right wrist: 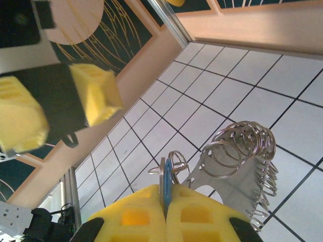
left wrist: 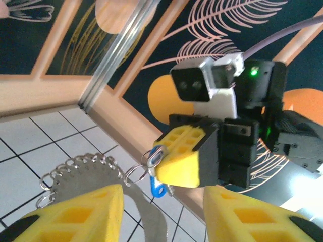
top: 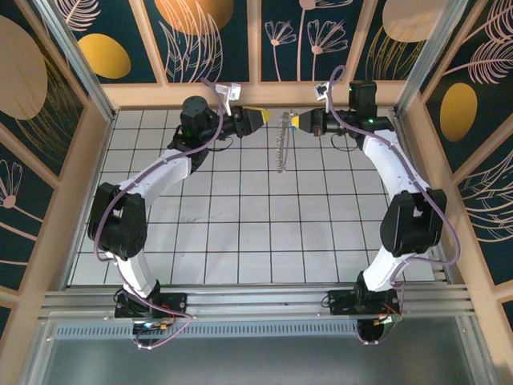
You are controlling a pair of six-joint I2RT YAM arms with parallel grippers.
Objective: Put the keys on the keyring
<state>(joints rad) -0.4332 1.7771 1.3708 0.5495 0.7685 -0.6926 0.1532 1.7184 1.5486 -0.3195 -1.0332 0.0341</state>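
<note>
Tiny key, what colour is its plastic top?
Blue. The key shows best in the left wrist view, peeking out by the yellow tip.
</note>
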